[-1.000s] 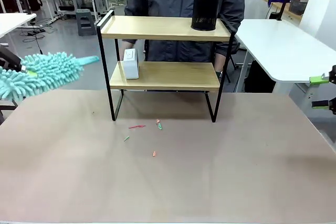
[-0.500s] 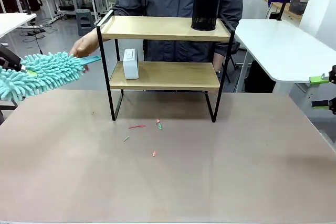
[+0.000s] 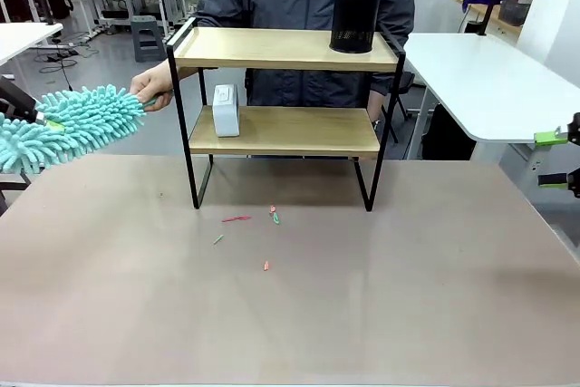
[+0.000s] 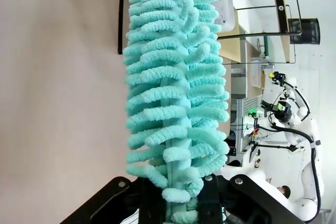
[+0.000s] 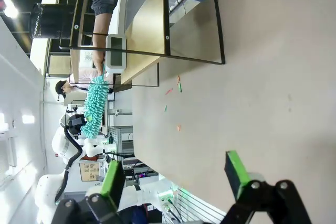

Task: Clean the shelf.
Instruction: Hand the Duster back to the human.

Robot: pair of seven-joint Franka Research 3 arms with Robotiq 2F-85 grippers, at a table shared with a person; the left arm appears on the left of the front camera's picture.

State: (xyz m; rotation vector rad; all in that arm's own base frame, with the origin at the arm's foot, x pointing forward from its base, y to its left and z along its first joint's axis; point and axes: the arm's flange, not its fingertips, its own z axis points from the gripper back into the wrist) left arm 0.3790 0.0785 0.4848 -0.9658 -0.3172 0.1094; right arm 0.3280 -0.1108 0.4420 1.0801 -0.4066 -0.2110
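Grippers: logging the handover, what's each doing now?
Left gripper: closed on the duster.
Right gripper: open, holding nothing.

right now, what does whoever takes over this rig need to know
Left tool: shut on the teal duster, held out at the table's left edge. The person's hand grips its far end, so a handover looks underway.
Right tool: open, empty, parked at the right edge.
The shelf stands at the table's far middle: a black mesh cup on the top board, a small white box on the lower.
Done: nothing visibly wiped.
Left: probably release the duster to the person; small coloured scraps lie on the table in front of the shelf.
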